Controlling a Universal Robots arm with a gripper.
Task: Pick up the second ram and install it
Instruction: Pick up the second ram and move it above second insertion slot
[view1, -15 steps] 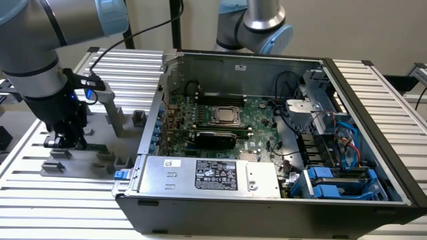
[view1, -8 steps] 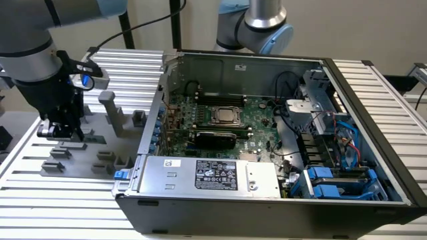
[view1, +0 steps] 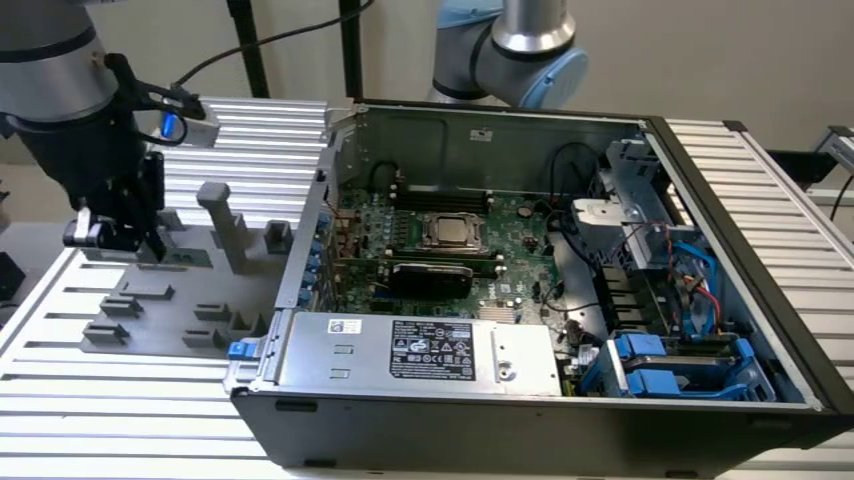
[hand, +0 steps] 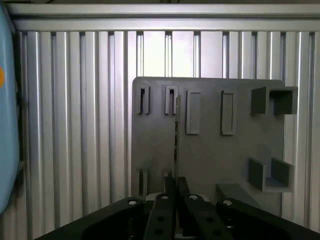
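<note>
Wrist view: the second ram (hand: 176, 135) appears edge-on as a thin dark strip. It stands on its long edge on a gray plastic fixture plate (hand: 210, 150). One end of the stick sits at a small slotted holder (hand: 171, 99) on the plate. The other end runs in between the two black fingers (hand: 164, 200) of the end effector (hand: 172, 192). The fingers stand narrow, close together, pinching the board between them. Whether the stick has left its holders cannot be told. A matching slotted holder (hand: 143, 100) stands just beside the first one. Other raised blocks and open square pockets (hand: 274, 100) sit farther across the plate. The plate lies on a counter (hand: 75, 125) of ribbed aluminium profiles.

In the exterior view, the end effector (view1: 114, 235) hangs low over the gray fixture (view1: 200, 300) at the exterior view's left, on a silver and black arm (view1: 54, 70). The stick itself is too small to make out there. The fixture sits on the ribbed counter (view1: 120, 400), just beside an open black computer case (view1: 747, 250). Inside the case lie a green motherboard (view1: 514, 270), a metal processor socket (view1: 451, 232), long black memory slots (view1: 427, 190), a gray power supply (view1: 414, 350) with a label, and blue drive brackets (view1: 667, 370). A second silver and pale-blue arm (view1: 514, 45) stands behind the case.
</note>
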